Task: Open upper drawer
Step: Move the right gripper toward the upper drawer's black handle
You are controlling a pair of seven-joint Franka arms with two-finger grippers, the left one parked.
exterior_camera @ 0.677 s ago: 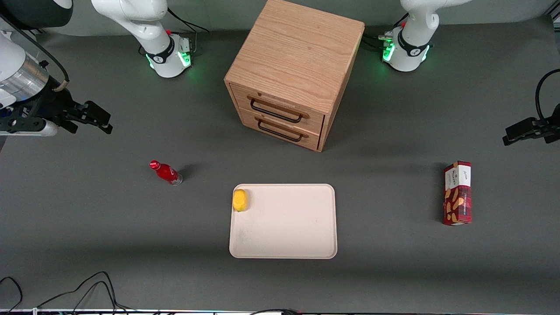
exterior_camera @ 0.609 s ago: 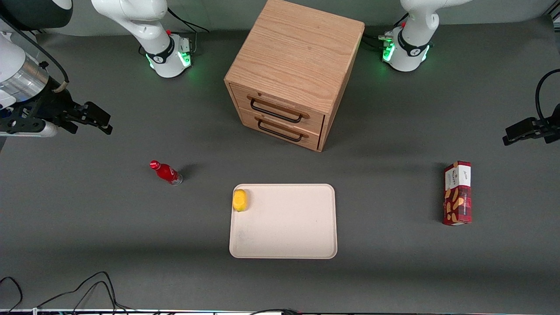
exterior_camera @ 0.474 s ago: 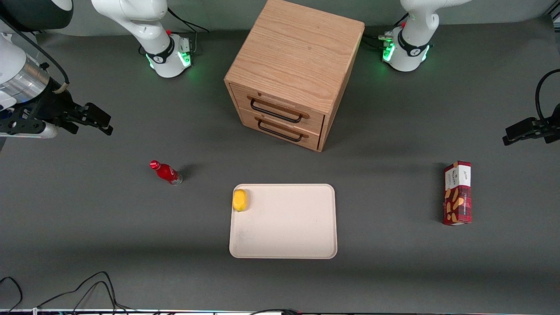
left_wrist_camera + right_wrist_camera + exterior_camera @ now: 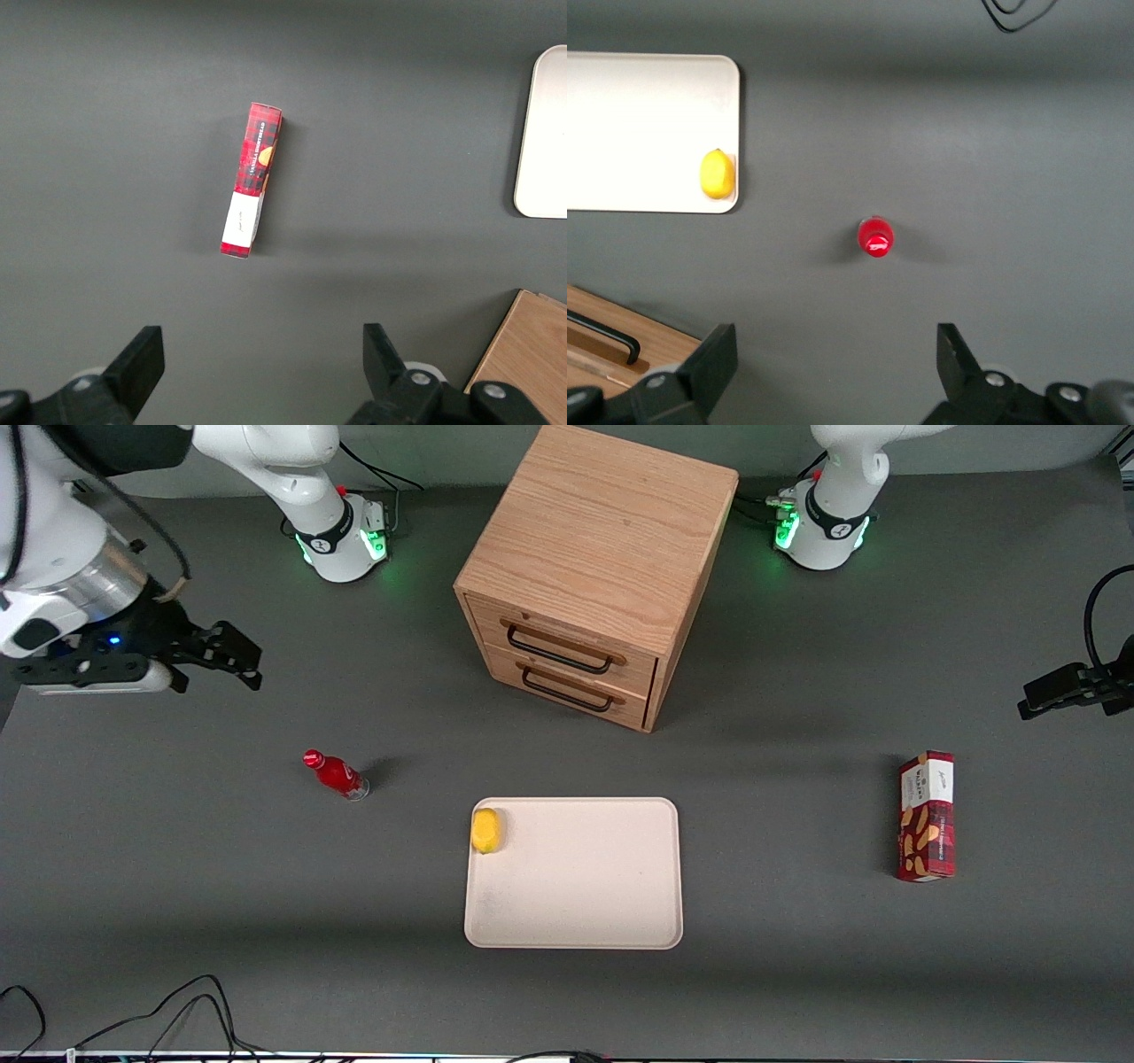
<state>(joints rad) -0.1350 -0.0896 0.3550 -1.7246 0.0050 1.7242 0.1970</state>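
Oak-fronted upper drawer [image 4: 560, 640] sits shut at the cabinet's [image 4: 598, 540] front, black handle [image 4: 558, 649] untouched. Gripper [image 4: 244, 662] hovers well apart toward the working arm's end, fingers spread wide. Best approached level with the higher handle, straddling its middle, then pulling straight outward.

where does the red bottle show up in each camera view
Front view: red bottle stands on the table, nearer the camera than the open gripper.
Right wrist view: red bottle, seen cap-on, beside the tray.
Left wrist view: not in it.
Shared landmark: the tray with the lemon.
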